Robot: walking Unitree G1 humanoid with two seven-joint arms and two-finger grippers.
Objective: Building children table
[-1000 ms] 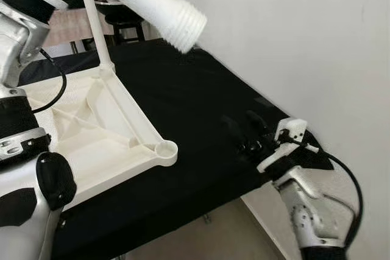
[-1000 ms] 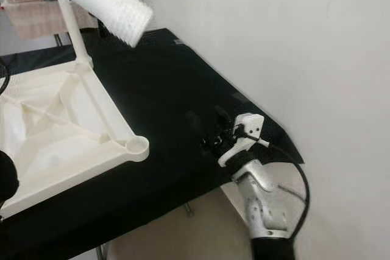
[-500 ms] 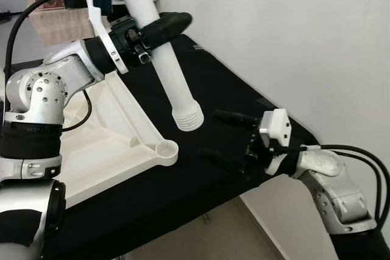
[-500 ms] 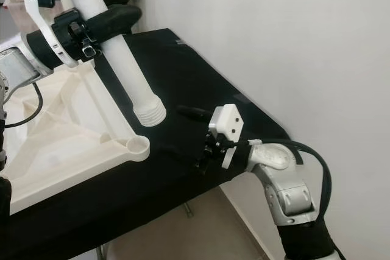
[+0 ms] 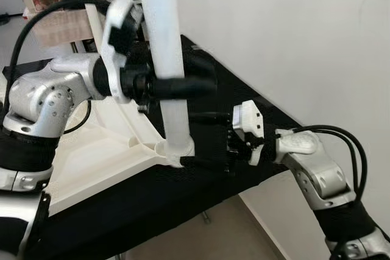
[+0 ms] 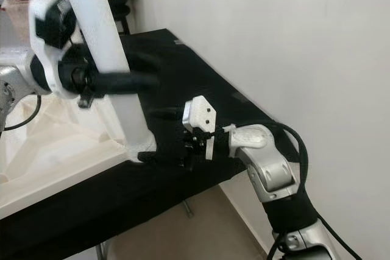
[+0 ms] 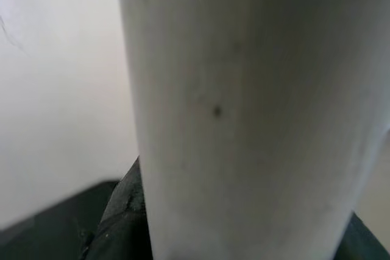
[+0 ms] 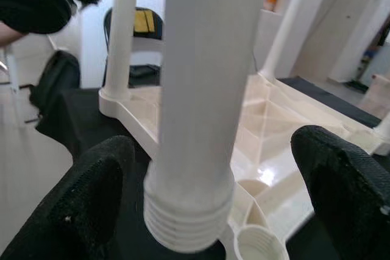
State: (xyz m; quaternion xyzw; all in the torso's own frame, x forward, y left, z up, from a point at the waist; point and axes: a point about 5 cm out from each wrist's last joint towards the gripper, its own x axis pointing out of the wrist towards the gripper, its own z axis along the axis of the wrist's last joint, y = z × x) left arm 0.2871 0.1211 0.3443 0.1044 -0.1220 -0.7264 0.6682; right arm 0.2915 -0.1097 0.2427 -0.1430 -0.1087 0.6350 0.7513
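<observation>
1. Left eye view: the left gripper (image 5: 177, 86) pinches the white table leg (image 5: 166, 59) upright.
2. The leg's threaded end (image 8: 189, 226) hangs just above the corner socket (image 8: 261, 242) of the upturned tabletop (image 5: 91, 150), at the black table's (image 5: 201, 193) front edge.
3. The right gripper (image 5: 210, 141), fingers (image 8: 91, 193) spread, flanks the leg's base.

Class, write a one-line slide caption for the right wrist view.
Open right gripper flanks the white table leg, whose threaded end hangs beside the corner socket of the upturned tabletop.
</observation>
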